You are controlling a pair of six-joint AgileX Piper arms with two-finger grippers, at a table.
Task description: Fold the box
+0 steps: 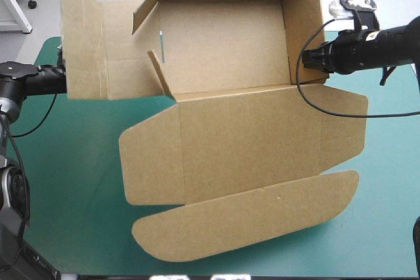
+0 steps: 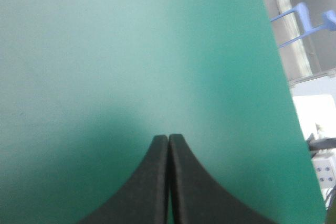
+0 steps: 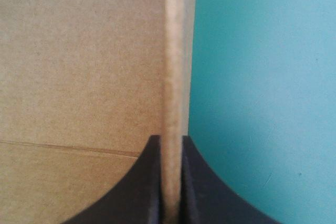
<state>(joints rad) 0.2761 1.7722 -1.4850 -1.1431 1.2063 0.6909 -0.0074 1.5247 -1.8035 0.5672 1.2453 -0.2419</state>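
The brown box (image 1: 249, 129) is held up above the table. Its far half stands as an open tray with raised walls, and the lid with its rounded flaps spreads out toward the near edge. My right gripper (image 1: 307, 58) is shut on the tray's right wall (image 1: 302, 27). In the right wrist view the wall's pale edge (image 3: 173, 77) runs up between the black fingers (image 3: 149, 182). A loose side panel (image 1: 85, 44) stands out at the tray's left and hides my left gripper's tip in the high view. In its own view my left gripper (image 2: 169, 139) is shut on nothing over bare teal-green cover.
Bare teal-green cover (image 1: 65, 214) shows at the near left and along the right edge (image 1: 387, 181). The table's left edge and a rounded corner (image 2: 278, 72) lie ahead of the left gripper.
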